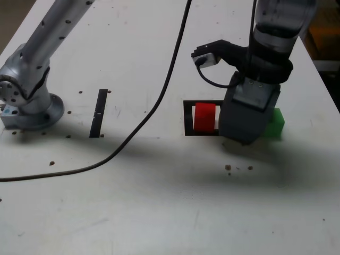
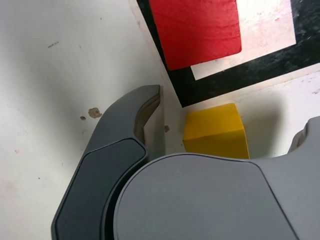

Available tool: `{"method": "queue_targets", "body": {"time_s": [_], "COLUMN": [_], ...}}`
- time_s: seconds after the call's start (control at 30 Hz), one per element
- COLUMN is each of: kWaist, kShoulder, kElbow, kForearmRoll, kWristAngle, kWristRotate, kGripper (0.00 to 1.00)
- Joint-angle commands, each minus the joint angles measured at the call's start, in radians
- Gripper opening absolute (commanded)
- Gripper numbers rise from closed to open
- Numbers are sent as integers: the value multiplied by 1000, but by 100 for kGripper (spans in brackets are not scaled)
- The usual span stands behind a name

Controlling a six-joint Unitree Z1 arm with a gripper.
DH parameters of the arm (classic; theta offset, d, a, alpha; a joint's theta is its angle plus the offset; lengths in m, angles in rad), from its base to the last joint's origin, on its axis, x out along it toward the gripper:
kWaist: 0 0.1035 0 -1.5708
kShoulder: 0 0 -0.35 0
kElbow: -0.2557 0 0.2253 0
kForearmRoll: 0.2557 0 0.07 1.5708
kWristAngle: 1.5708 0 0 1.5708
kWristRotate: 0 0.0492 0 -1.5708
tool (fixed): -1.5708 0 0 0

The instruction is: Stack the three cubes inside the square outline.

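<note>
We are looking first at what could go wrong. The yellow cube (image 2: 216, 131) is sitting on the desk (image 1: 159, 202) just outside the black square outline (image 2: 240, 75), close to one of its corners, and the end effector (image 2: 220, 150) is hanging right over it. In the wrist view one dark finger (image 2: 135, 125) is standing beside the cube with a clear gap of desk between them; the other finger is only peeking in at the edge of that view, so we are judging that the cube is lying between the two but not centred. If the fingers are closing from this offset, the nearer one may be pushing the cube sideways or twisting it before the other one meets it, and the cube may be sliding onto the tape or tipping out of the grip.

The red cube (image 1: 205, 117) is resting inside the outline, partly over the tape on one side, and it is near the yellow one. A careless descent or a swing of the end effector could be knocking it out of place. The green cube (image 1: 274, 123) is sitting on the exterior view's right, just beside the end effector body and partly hidden by it, so it is also at risk of being nudged.

As for the end effector itself, we are seeing it spread apart, holding nothing, and we are seeing no contact with the yellow cube.
</note>
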Motion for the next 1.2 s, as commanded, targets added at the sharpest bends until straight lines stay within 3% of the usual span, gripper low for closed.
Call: {"method": "queue_targets", "body": {"time_s": [0.0,0.2,0.63,0.83,1.03,1.17], "kWaist": [2,19,20,30,42,43], "kShoulder": [-1,-2,9,18,29,28], "kElbow": [2,3,-2,16,8,-7], "kForearmRoll": [4,25,9,1,2,14], "kWristAngle": [4,4,-23,-25,-23,-3], "kWristRotate": [9,64,77,95,111,114], "kGripper": [97,88,82,60,49,40]}}
